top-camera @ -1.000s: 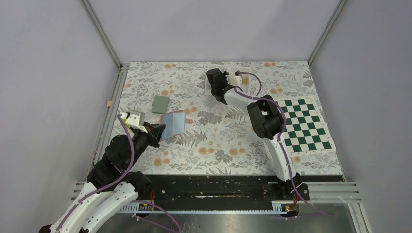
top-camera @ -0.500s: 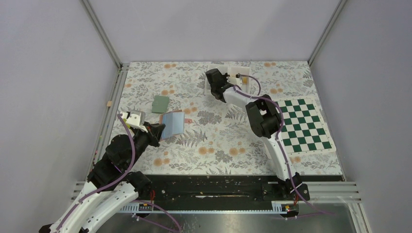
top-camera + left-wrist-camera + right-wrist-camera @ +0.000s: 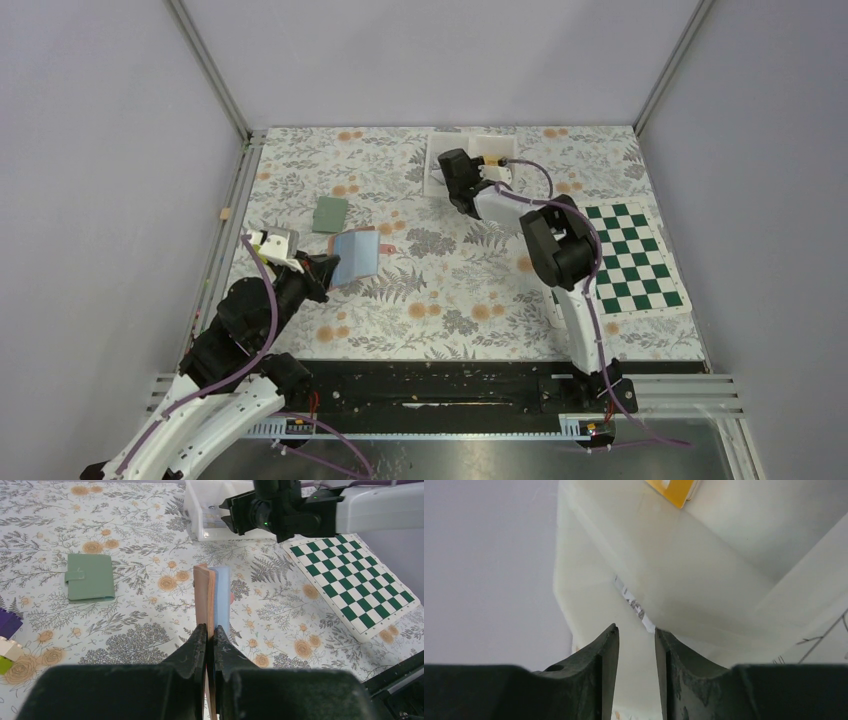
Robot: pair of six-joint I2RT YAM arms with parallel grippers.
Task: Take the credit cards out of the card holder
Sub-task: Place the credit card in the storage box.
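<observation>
Over on the left, the left gripper has its jaws pinched tight on the near edge of the palm-sized, tan-brown booklet-style card holder. The holder stands up on edge off the flower-printed tablecloth, its light-blue inner panels facing right. Just beyond it lies a flat sage-green rectangular case with a small tab, resting on the cloth and apart from the holder. Moving across to the far middle, there is the white plastic two-compartment tray. The right gripper is poised right over it, jaws a little apart with nothing between them. A thin silvery credit card leans on edge inside the tray just past the fingertips, and a yellow card corner shows in the next compartment. Far right, the green-and-white chessboard mat lies flat.
</observation>
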